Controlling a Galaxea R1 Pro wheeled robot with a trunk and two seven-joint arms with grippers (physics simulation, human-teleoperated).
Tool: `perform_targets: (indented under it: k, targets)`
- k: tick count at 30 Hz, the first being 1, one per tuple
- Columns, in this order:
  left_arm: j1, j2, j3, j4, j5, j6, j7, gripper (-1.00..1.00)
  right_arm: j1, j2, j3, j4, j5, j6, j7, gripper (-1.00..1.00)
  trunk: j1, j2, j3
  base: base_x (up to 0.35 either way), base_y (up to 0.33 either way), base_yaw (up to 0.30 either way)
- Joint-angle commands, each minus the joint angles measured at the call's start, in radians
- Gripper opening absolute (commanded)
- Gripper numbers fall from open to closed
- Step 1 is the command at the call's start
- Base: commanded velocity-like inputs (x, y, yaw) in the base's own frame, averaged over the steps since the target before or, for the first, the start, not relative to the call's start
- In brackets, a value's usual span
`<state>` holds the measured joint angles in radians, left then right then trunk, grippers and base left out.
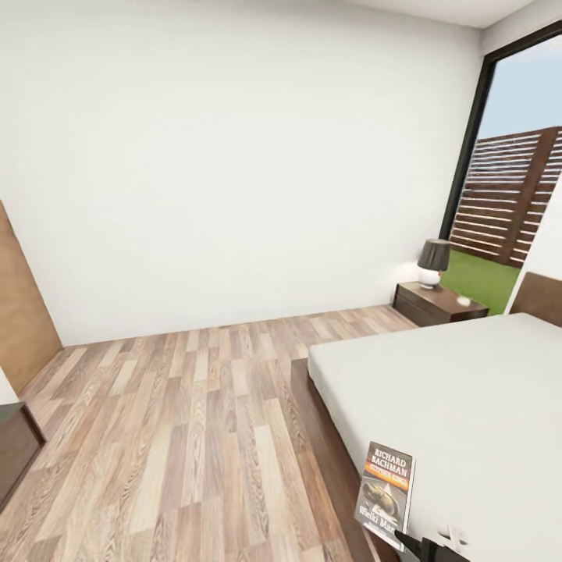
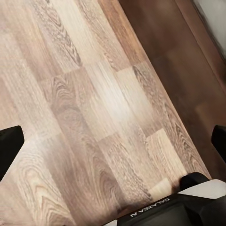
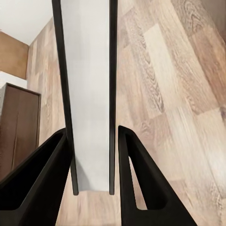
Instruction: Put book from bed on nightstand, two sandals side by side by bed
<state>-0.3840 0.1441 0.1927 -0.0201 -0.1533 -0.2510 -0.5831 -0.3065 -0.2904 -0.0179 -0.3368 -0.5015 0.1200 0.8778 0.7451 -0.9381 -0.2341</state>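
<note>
Right gripper [image 3: 92,188] clamps the book [image 1: 385,493] above the bed [image 1: 468,390] edge; left gripper [image 2: 113,141] gapes wide over floor [image 2: 84,94].

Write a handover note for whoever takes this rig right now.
Right tool: shut on the book, held at the near edge of the bed.
Left tool: open, empty, over the floor.
Done: book grasped.
Left: set the book on the nightstand beside the lamp; then place both sandals side by side next to the bed.

a home bedroom: bed [image 1: 468,390], nightstand [image 1: 437,303] with lamp [image 1: 433,263].
</note>
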Motion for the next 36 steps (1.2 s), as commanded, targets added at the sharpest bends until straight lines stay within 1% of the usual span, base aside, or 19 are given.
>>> perform_targets:
  k: [1, 36]
  targets:
    - [-0.001, 0.0, 0.008, 0.001, -0.011, -0.005, -0.001, 1.0, 0.0, 0.0, -0.002, 0.0, -0.008, 0.01, 0.003, -1.0, 0.0, -0.001, -0.001, 0.0, 0.0, 0.23]
    - [-0.001, 0.0, 0.008, 0.002, -0.01, -0.005, -0.002, 1.0, 0.0, -0.001, -0.002, -0.001, -0.008, 0.01, 0.003, -1.0, 0.0, -0.001, -0.001, 0.0, 0.0, 0.23]
